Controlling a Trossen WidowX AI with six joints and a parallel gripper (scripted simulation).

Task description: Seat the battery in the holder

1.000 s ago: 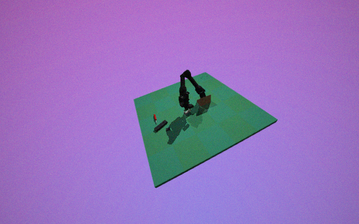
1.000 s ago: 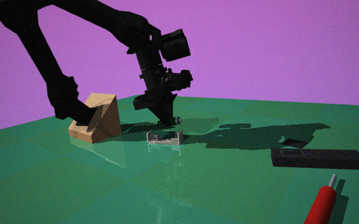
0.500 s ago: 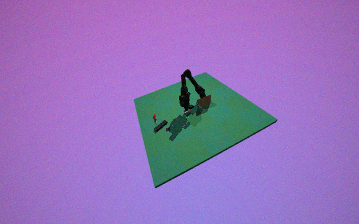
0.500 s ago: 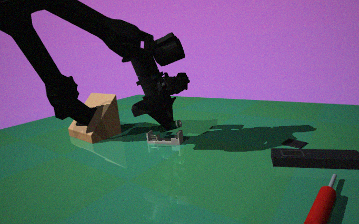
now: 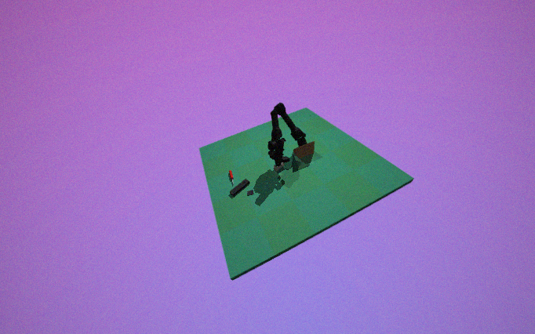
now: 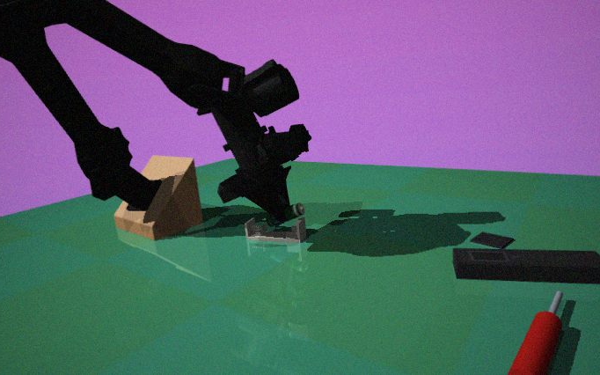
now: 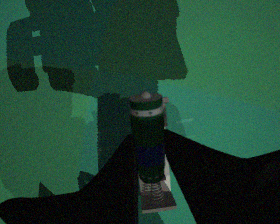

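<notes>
Green floor (image 6: 293, 302) glossy, mirrors holder (image 6: 275, 231); wedge block (image 6: 164, 197) wood-toned, matt; arm (image 6: 246, 135) matt black.

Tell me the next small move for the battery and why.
Probably ease the low end down toward the spring side. The gripper holds the battery tilted above the holder, its raised end near the right end wall, so it is not yet flat; lower gently, without forcing.
</notes>
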